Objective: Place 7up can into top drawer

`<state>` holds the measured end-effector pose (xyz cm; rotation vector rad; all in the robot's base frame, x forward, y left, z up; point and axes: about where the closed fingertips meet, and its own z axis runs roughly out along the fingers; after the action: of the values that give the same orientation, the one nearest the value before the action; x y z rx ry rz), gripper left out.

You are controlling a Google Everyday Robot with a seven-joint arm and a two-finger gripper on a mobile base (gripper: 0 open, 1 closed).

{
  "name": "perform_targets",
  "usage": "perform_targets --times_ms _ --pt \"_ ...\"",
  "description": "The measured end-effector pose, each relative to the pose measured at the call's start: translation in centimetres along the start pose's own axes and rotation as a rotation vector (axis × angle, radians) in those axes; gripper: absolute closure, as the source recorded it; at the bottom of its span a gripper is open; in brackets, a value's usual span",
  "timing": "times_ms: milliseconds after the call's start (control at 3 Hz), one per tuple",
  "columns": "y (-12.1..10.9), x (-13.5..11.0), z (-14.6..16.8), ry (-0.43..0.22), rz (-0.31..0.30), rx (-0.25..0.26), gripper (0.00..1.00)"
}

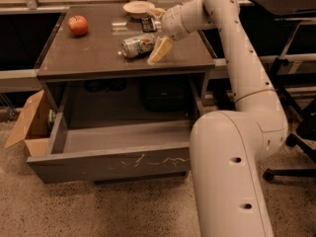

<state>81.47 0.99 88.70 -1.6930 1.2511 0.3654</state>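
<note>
The 7up can (137, 45) lies on its side on the brown table top (89, 58), right of centre. My gripper (157, 31) hangs over the table just right of the can. It is open, with one cream finger (161, 50) pointing down beside the can's right end and the other up near the bowl. It holds nothing. The top drawer (108, 165) is pulled out below the table; its grey front panel has pale scratches and dark objects lie at the back inside it.
A red apple (78, 24) sits at the table's back left and a pale bowl (138, 7) at the back centre. A brown cardboard box (28, 125) stands left of the drawer. My own arm fills the right foreground. A chair base (296, 147) is at far right.
</note>
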Motion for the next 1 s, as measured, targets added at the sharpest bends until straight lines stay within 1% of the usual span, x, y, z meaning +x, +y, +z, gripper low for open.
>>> perform_targets --times_ms 333,667,1000 --pt "-0.5 -1.8 1.3 -0.02 0.04 0.01 0.0" --pt "-0.5 -2.9 1.7 -0.016 0.082 0.012 0.0" --pt "0.0 -2.8 2.4 -0.01 0.15 -0.006 0.0"
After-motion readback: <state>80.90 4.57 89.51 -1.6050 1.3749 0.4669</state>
